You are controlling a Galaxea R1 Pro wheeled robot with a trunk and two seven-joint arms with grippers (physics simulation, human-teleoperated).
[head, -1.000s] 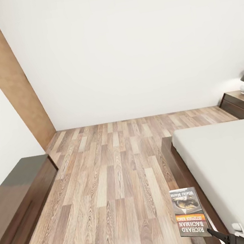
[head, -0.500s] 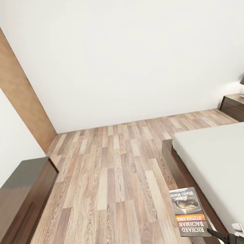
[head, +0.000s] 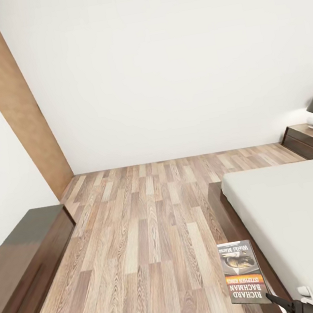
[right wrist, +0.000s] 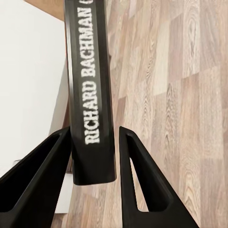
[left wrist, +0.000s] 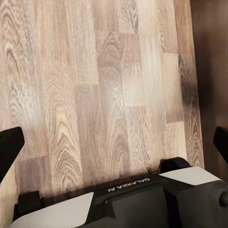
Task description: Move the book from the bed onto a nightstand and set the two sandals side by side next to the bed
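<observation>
Bedroom floor [head: 139,240] — right tool [right wrist: 92,190] clasping book [head: 242,273]

The left tool [left wrist: 114,142] has two matte black fingers [left wrist: 9,147], blunt at the tips, above the robot's glossy black base with pale grey-white panels at each side. Small white "GALAXEA AI" lettering runs along the base's front edge, and two rounded black wheels sit at its corners. The right tool [right wrist: 95,156] has two long, tapered black fingers with flat inner faces. In the head view it shows black beside a small white bracket.
</observation>
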